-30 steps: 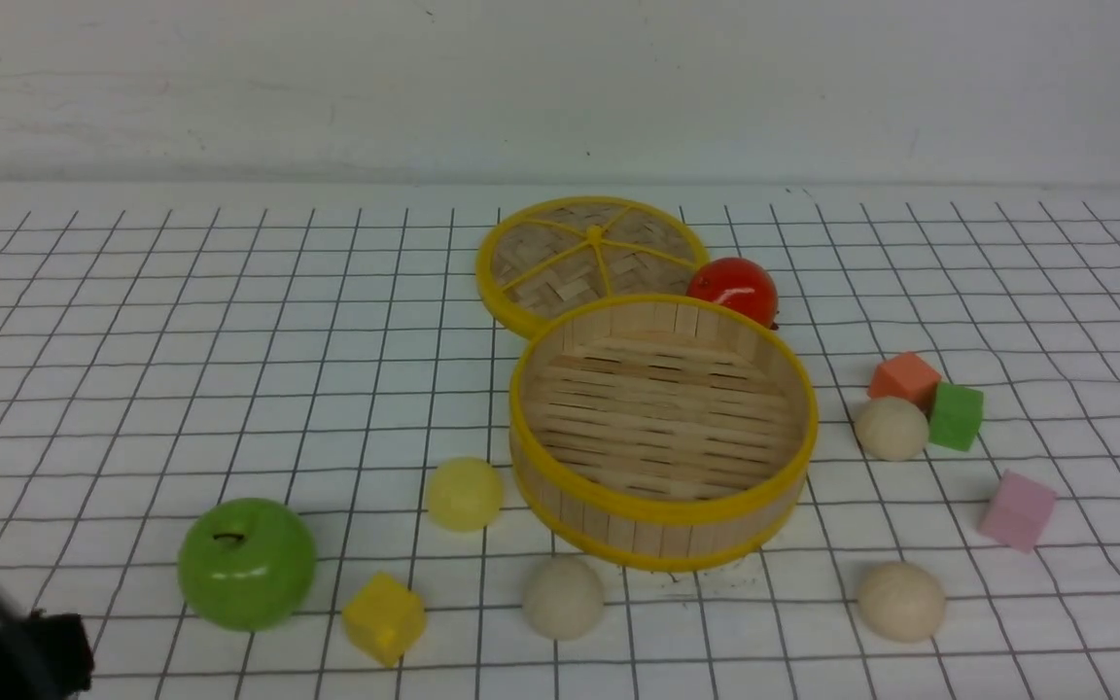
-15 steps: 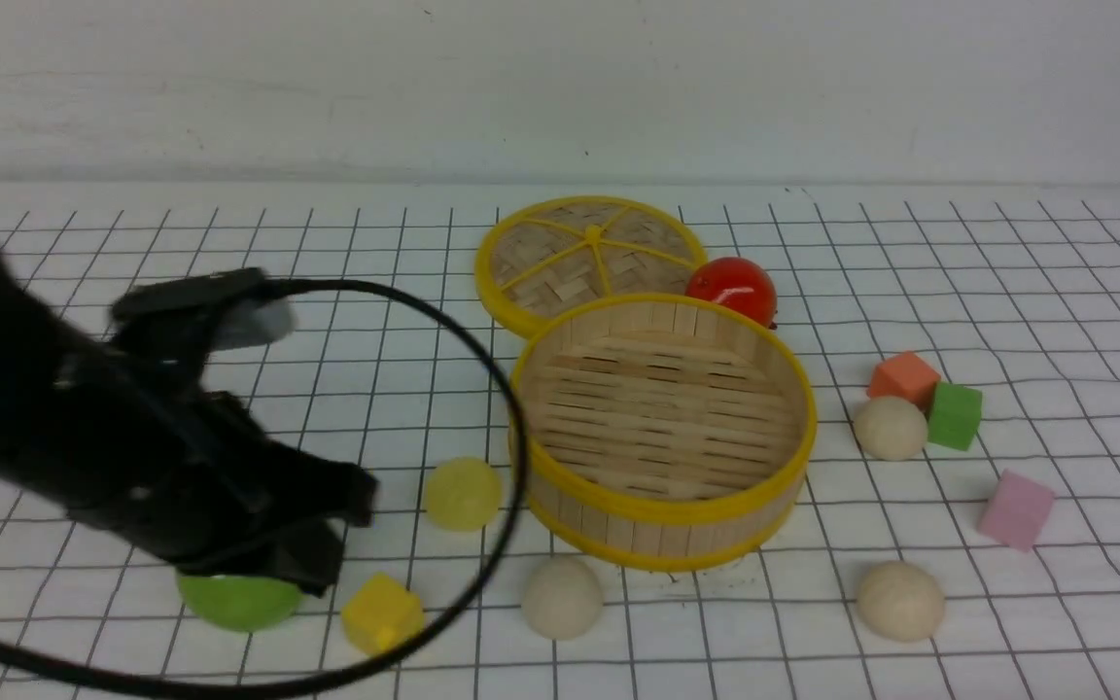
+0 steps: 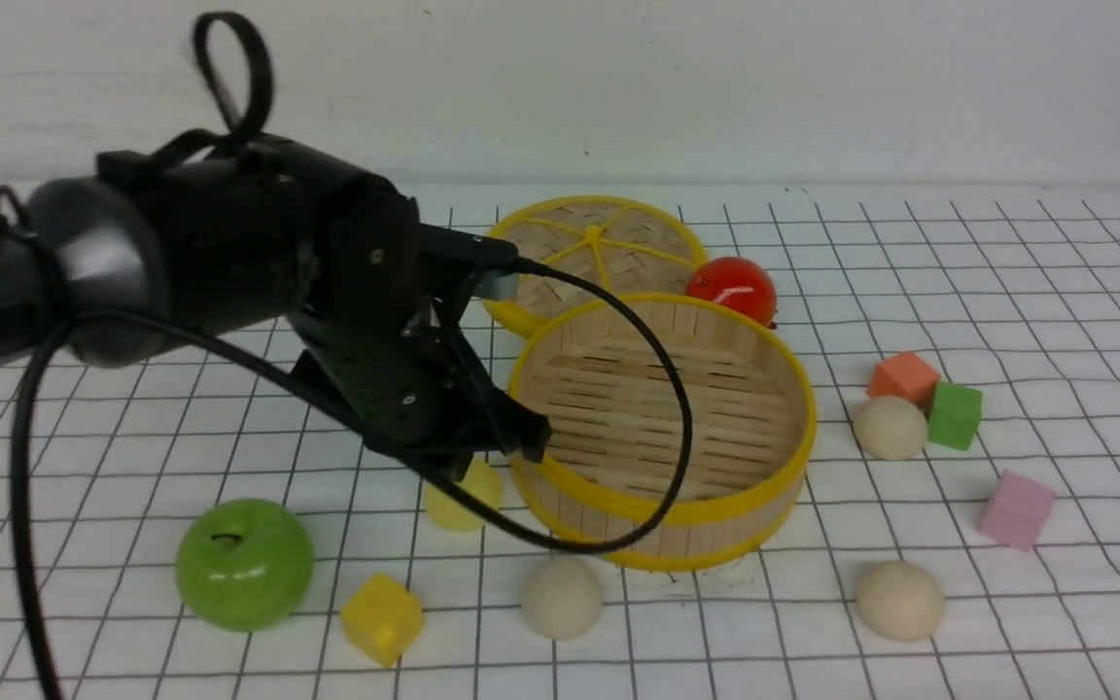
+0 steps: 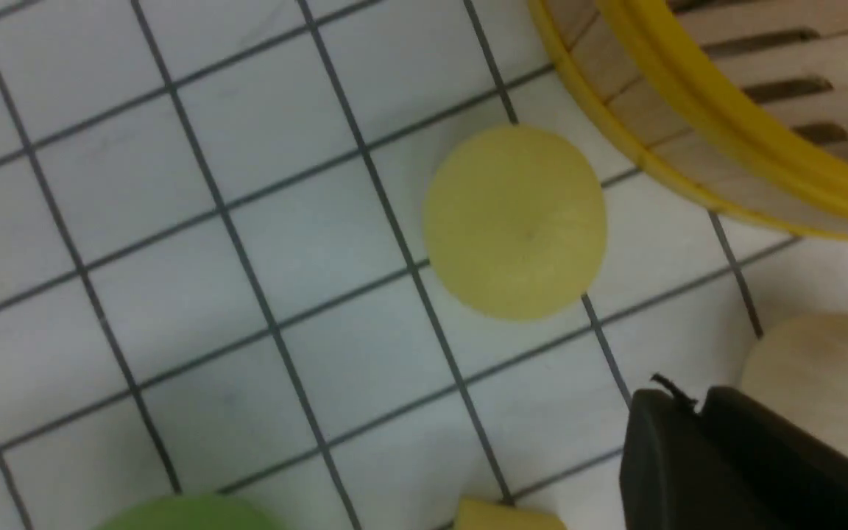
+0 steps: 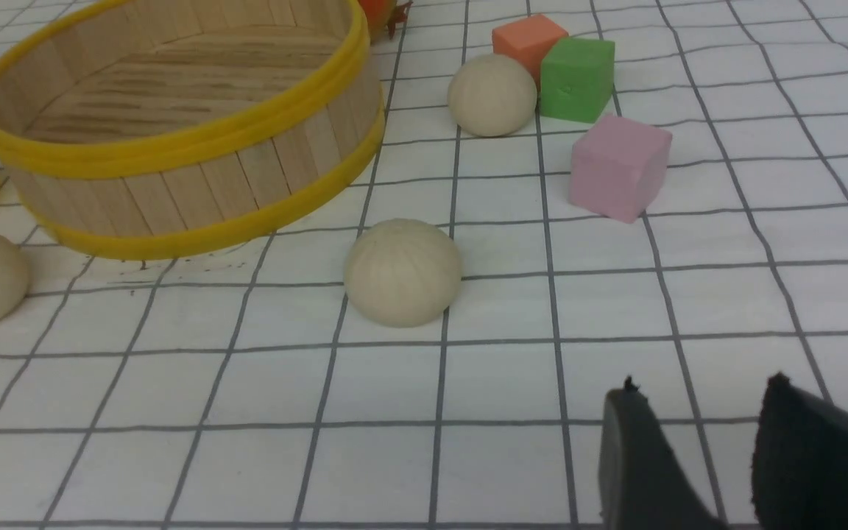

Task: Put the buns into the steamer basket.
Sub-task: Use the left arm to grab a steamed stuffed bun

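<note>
Yellow matte bun [image 4: 514, 221] sits beside the basket [image 3: 696, 537], half hidden by the left hand [image 3: 513, 437], grip unclear; right hand [image 5: 704, 397] gapes empty.

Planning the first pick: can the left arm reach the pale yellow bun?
Probably yes: the left gripper hangs close over the yellow bun; nothing covers it, though the steamer basket stands near.

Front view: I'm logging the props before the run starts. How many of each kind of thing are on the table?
Buns: 4
Blocks: 4
Apple: 1
Tomato: 1
Steamer basket: 1
Woven lid: 1
Total: 12
</note>
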